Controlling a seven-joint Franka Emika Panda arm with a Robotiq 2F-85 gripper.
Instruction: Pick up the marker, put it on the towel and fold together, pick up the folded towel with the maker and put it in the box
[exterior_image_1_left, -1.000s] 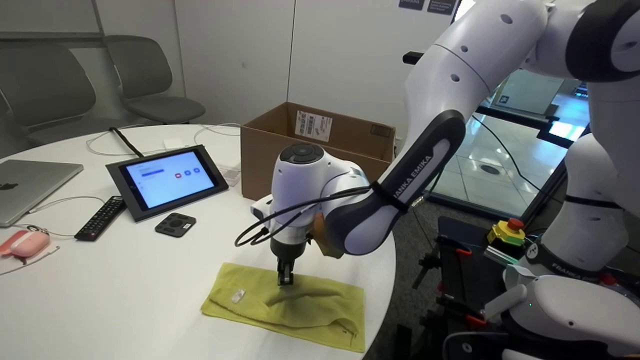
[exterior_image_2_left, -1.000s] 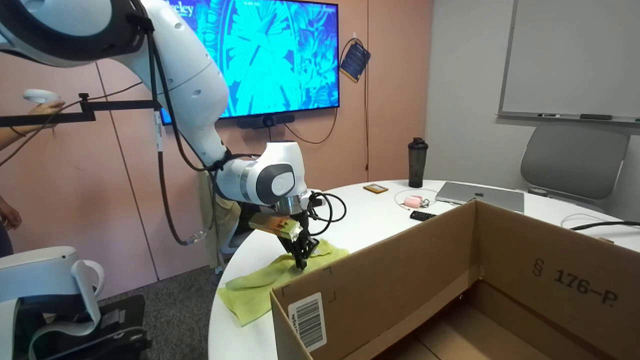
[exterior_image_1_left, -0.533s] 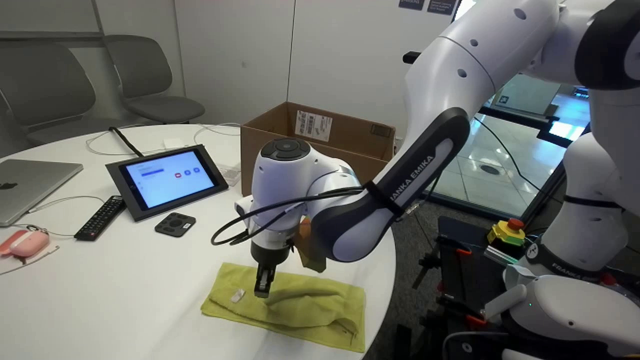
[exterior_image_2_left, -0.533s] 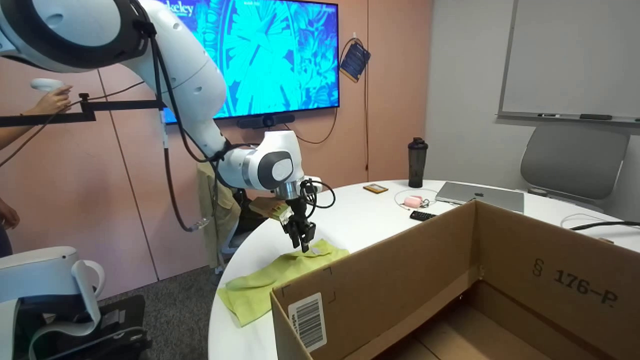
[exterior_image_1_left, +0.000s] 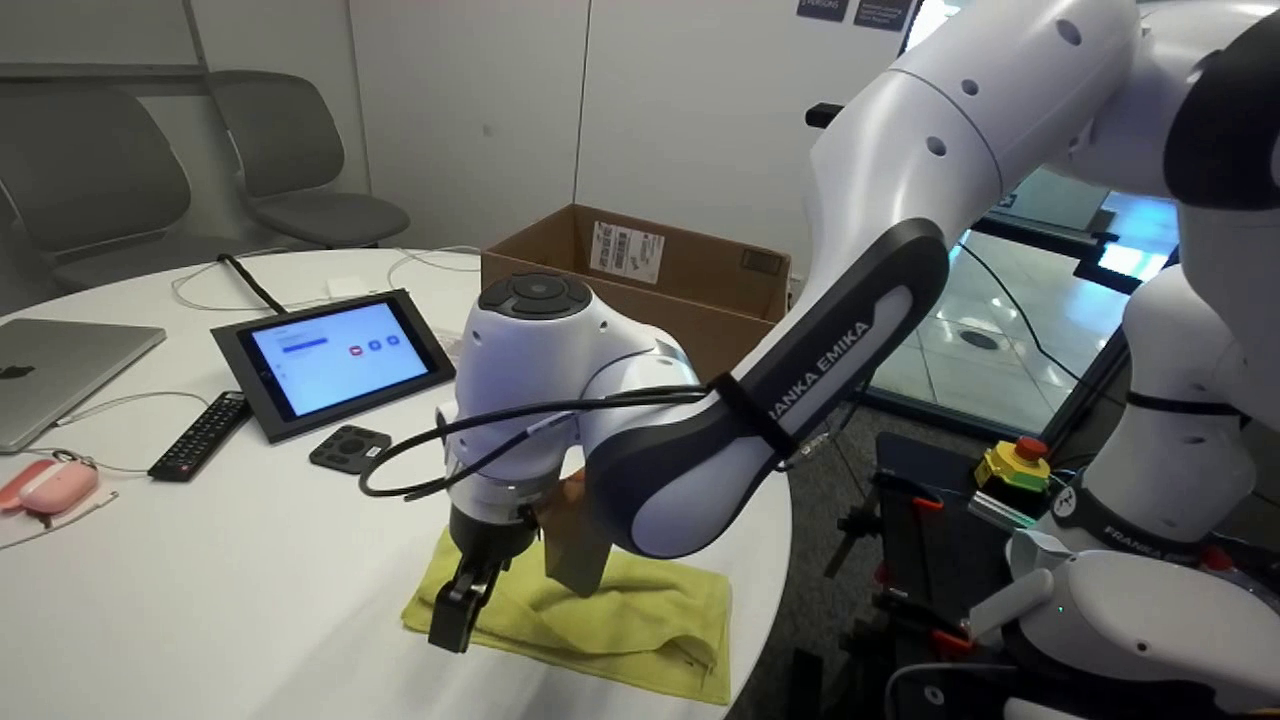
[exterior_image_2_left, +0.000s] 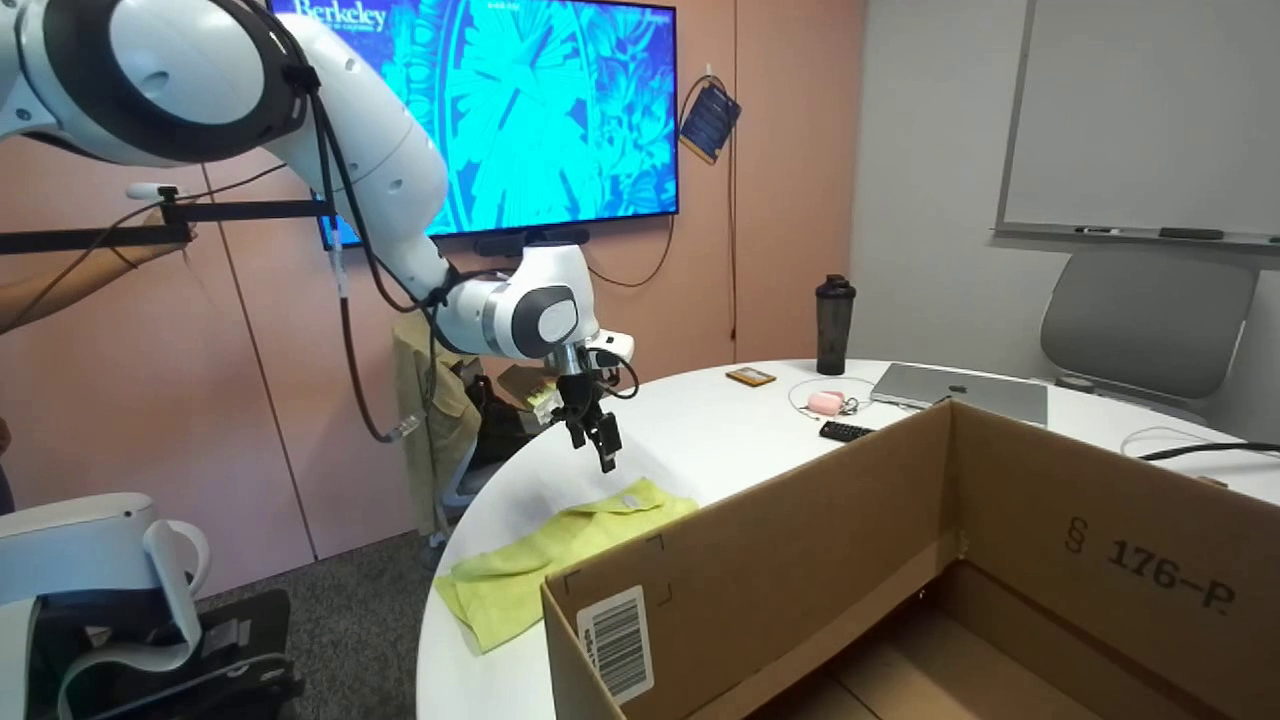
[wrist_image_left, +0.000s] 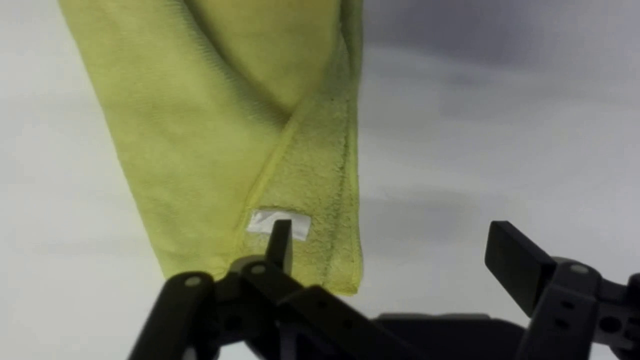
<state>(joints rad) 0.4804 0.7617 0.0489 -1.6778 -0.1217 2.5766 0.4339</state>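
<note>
The yellow towel (exterior_image_1_left: 620, 615) lies folded on the white table, its upper layer wrinkled into a raised ridge. A white tag (wrist_image_left: 265, 224) shows on the lower layer near one end. No marker shows on the table; any there is hidden or out of view. My gripper (wrist_image_left: 390, 225) stands open above the towel's tagged end, one finger over the tag and the other over bare table, with nothing between them. In an exterior view the gripper (exterior_image_2_left: 593, 455) hangs clear above the towel (exterior_image_2_left: 560, 560). The brown cardboard box (exterior_image_2_left: 760, 590) stands open-topped beside the towel.
A tablet (exterior_image_1_left: 345, 360), a black control pad (exterior_image_1_left: 350, 448), a remote (exterior_image_1_left: 200, 440), a pink case (exterior_image_1_left: 60, 487) and a laptop (exterior_image_1_left: 75, 375) lie farther along the table. A dark bottle (exterior_image_2_left: 835, 325) stands at the far side. The box walls rise high.
From low at the towel, my gripper has risen and shifted toward and past the tagged end, and its fingers have spread apart. The towel and box look unmoved.
</note>
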